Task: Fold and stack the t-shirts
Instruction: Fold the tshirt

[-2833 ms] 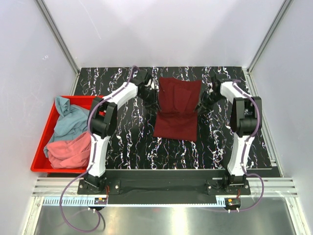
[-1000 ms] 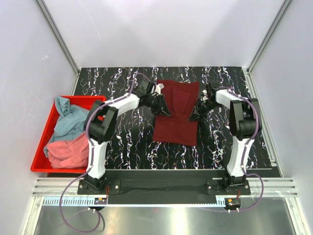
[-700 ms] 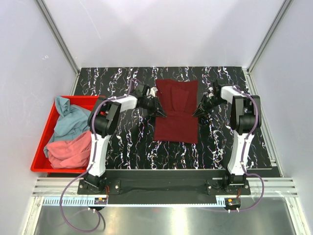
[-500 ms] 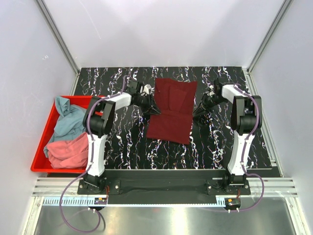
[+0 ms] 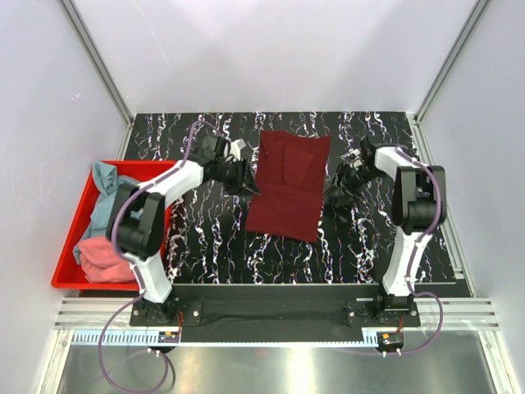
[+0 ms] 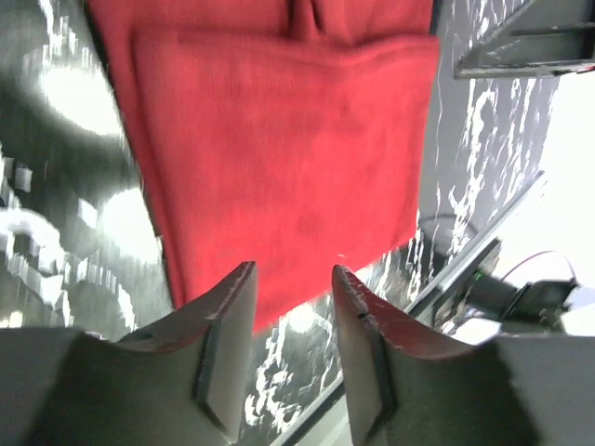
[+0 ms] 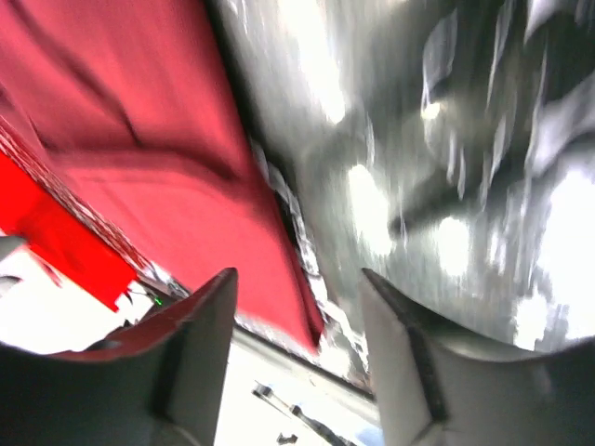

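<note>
Now, on the bench (image 5: 205, 238) we see at the left the red bin (image 5: 82, 284), and near the middle the maroon t-shirt (image 5: 285, 185). It lies flat as a narrow folded panel. Its long axis runs from the far side toward the arm bases, and the near end leans a little to the left. A crease crosses it about halfway. The teal t-shirt (image 5: 102, 193) and the pink t-shirt (image 5: 94, 254) lie crumpled in the bin, not yet folded. The maroon one lies exactly between the two claws. The left claw (image 5: 242, 176) is just beside its left edge and the right claw (image 5: 338, 187) is just beside its right edge, both about level with the crease, so we judge neither arm to be clearly nearer. In the wrist views both claws stand parted with nothing between the fingers, and each has the cloth in front of it. We think the next fold will go along the long axis, each claw taking the corner on its own side.
</note>
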